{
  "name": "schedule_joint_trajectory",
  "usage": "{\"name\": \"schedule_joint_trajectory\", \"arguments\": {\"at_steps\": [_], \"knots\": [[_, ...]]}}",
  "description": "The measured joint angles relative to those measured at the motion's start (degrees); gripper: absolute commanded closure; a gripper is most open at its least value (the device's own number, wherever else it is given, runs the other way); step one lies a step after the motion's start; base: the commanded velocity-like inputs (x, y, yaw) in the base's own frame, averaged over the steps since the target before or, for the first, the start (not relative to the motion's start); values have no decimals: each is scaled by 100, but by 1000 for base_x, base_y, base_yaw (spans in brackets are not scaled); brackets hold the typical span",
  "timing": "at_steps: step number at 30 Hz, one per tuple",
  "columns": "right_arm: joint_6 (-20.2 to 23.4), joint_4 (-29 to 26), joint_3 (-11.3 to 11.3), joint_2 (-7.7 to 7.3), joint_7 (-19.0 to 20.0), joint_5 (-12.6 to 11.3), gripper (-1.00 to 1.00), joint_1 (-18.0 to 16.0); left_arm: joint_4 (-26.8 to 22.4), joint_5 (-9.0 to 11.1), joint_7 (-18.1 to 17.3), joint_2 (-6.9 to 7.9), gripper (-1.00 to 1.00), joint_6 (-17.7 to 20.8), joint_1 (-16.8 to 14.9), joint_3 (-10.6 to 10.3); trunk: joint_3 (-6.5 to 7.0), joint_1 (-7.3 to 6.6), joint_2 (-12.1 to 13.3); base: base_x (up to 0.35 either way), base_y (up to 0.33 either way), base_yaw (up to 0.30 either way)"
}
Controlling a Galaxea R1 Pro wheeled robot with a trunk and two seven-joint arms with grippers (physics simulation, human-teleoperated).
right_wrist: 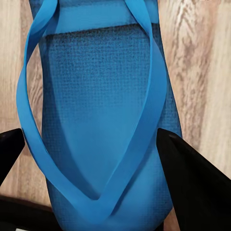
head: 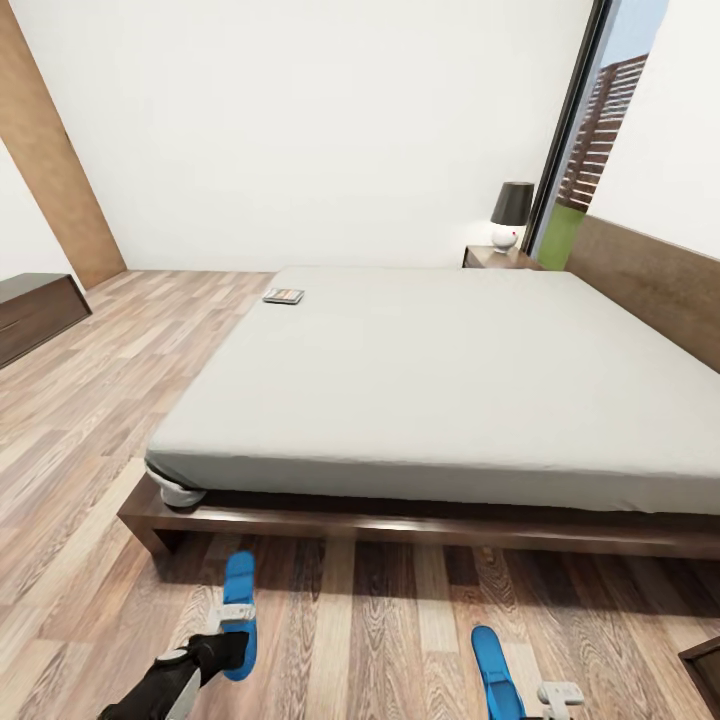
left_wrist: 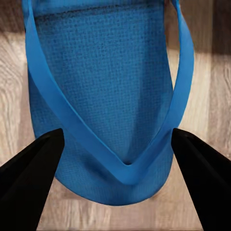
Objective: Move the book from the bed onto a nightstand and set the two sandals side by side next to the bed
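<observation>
The book (head: 283,296) lies on the far left corner of the bed (head: 440,380). A nightstand (head: 497,258) carrying a lamp stands beyond the bed by the headboard. Both blue sandals rest flat on the plank floor in front of the bed frame, well apart. My left gripper (head: 236,615) hovers over the left sandal (head: 239,585), open, its fingers (left_wrist: 33,163) straddling the toe end of that sandal (left_wrist: 101,86). My right gripper (head: 553,693) is at the right sandal (head: 495,670), open, with the sandal (right_wrist: 96,96) between its fingers (right_wrist: 192,183).
A long low dark chest of drawers (head: 35,312) stands against the left wall. A dark cabinet corner (head: 705,665) shows at the lower right. The wooden headboard (head: 650,280) runs along the right wall, with a tall window (head: 590,140) behind the nightstand.
</observation>
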Motion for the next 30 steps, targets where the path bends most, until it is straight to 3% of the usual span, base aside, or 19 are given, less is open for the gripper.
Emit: {"name": "schedule_joint_trajectory", "arguments": {"at_steps": [2,5,7,9,12,15,16,18,22,27,29,30], "knots": [[0,0,1,0,0,1,100,3,-24,-264,116,1,100,206,-35,-3,0,0,0,0,0,0],[0,0,1,0,0,1,100,4,-31,-983,390,6,100,566,-117,-4,0,0,0,0,0,0],[0,0,0,0,3,1,100,5,-27,-1180,437,67,100,607,-128,-2,0,0,0,0,0,0],[0,0,1,0,7,1,100,5,-12,-1299,442,252,100,615,-134,3,0,0,0,0,0,0],[0,0,0,0,8,0,100,6,10,-1302,239,512,100,594,-135,-3,0,0,0,0,0,0],[4,0,-1,0,18,0,100,4,1,-1289,-425,637,100,579,-135,-6,0,0,0,0,0,0],[6,0,-1,0,22,-7,100,3,2,-1284,-699,654,100,560,-135,-9,0,0,0,0,0,0],[7,0,-5,0,24,-86,100,2,4,-1295,-884,645,100,493,-135,-17,0,0,0,0,0,0],[13,-2,-10,-2,26,-560,100,4,11,-1287,-997,636,100,418,-135,-16,0,0,0,0,0,0],[25,-7,0,-32,39,-682,100,3,13,-1277,-1014,634,100,405,-134,-15,-17,21,-39,0,0,0],[75,-7,-22,-292,56,-714,100,2,17,-1274,-1015,632,100,405,-134,-20,-54,65,-119,0,0,0],[142,-11,11,-609,201,-681,100,5,20,-1271,-1015,598,100,402,-134,-23,-71,87,-159,0,0,0]]}}
